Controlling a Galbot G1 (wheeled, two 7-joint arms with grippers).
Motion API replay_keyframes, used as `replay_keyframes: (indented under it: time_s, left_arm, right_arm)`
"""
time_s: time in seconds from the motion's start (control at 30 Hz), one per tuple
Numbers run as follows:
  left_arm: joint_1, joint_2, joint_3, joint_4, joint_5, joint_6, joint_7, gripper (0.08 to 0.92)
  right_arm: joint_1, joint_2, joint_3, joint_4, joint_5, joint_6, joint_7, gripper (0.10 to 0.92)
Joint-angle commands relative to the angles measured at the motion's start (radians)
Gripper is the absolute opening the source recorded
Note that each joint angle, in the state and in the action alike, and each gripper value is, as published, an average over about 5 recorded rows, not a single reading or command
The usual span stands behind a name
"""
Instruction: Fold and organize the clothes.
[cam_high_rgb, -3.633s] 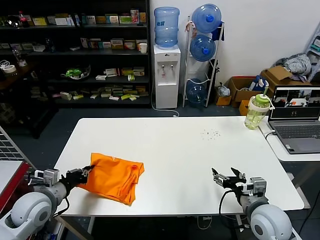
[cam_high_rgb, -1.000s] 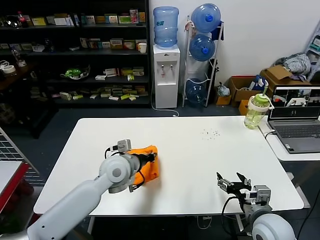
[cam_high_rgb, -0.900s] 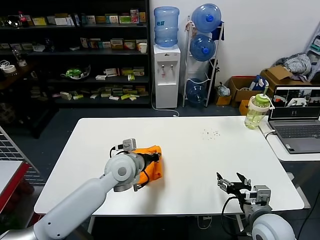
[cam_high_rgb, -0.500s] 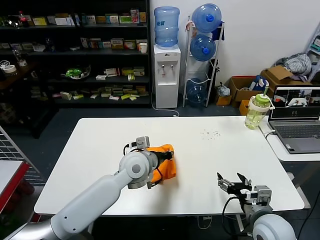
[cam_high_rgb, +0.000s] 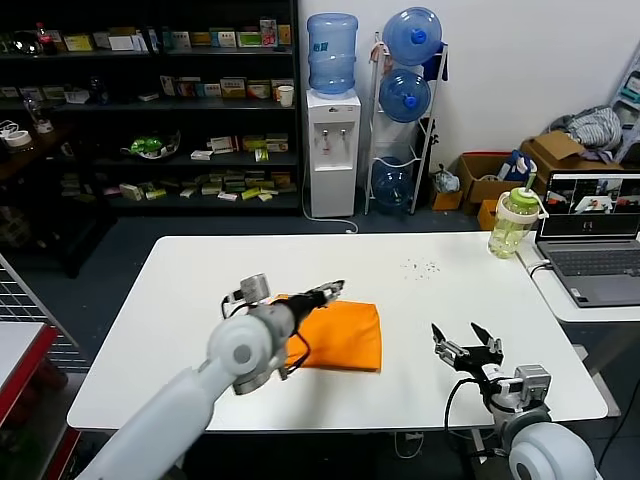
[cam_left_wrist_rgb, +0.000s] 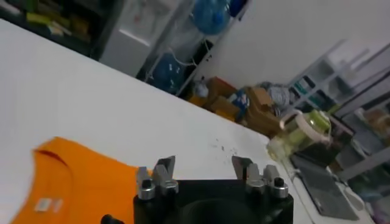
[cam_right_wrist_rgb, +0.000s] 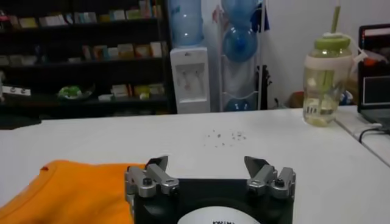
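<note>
The clothes are one orange T-shirt (cam_high_rgb: 340, 338), lying folded flat on the white table (cam_high_rgb: 200, 290), left of its middle. My left gripper (cam_high_rgb: 328, 291) is moving, open, well above the table, holding nothing. In the left wrist view its jaws (cam_left_wrist_rgb: 202, 164) stand wide apart, with the shirt (cam_left_wrist_rgb: 73, 190) below and to one side. My right gripper (cam_high_rgb: 462, 340) waits open near the table's front right, apart from the shirt. The right wrist view shows that gripper (cam_right_wrist_rgb: 207, 162) with nothing between its fingers and the shirt (cam_right_wrist_rgb: 67, 190) farther off.
A green-capped bottle (cam_high_rgb: 512, 222) stands at the table's far right corner beside a laptop (cam_high_rgb: 592, 240) on a side desk. Small dark crumbs (cam_high_rgb: 422, 266) lie on the far part of the table. Shelves and water bottles stand behind.
My left gripper carried the shirt's fold over to the right, then opened and let go. The shirt now lies flat and wider. The right gripper lifted slightly.
</note>
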Motion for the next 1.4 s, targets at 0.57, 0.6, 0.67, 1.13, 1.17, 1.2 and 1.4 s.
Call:
replay_keyframes:
  time_s: [0.57,0.6,0.67,1.13,1.17,1.2,1.4]
  left_arm:
    - [0.937,-0.184,-0.891,0.084,0.917,-0.808,0.949,0.823]
    - [0.941,-0.188,-0.893,0.087,0.918,-0.810,0.956,0.823]
    - [0.947,-0.189,-0.894,0.091,0.920,-0.816,0.967,0.823]
    - [0.942,-0.197,-0.884,0.095,0.927,-0.827,0.980,0.823]
    - [0.941,-0.200,-0.883,0.095,0.936,-0.827,0.977,0.823]
    - [0.940,-0.203,-0.881,0.095,0.949,-0.827,0.975,0.823]
    - [0.943,-0.227,-0.880,0.082,1.014,-0.833,0.960,0.823]
  right_arm:
    - [-0.176,0.243,0.306,-0.141,-0.301,0.535,-0.365,0.823]
    - [-0.183,0.259,0.304,-0.138,-0.320,0.548,-0.369,0.823]
    - [-0.190,0.284,0.302,-0.136,-0.350,0.567,-0.371,0.823]
    - [-0.179,0.360,0.339,-0.142,-0.407,0.580,-0.383,0.823]
    - [-0.179,0.361,0.338,-0.142,-0.408,0.580,-0.382,0.823]
    - [-0.180,0.363,0.338,-0.142,-0.409,0.581,-0.382,0.823]
    - [-0.182,0.374,0.337,-0.137,-0.415,0.585,-0.383,0.823]
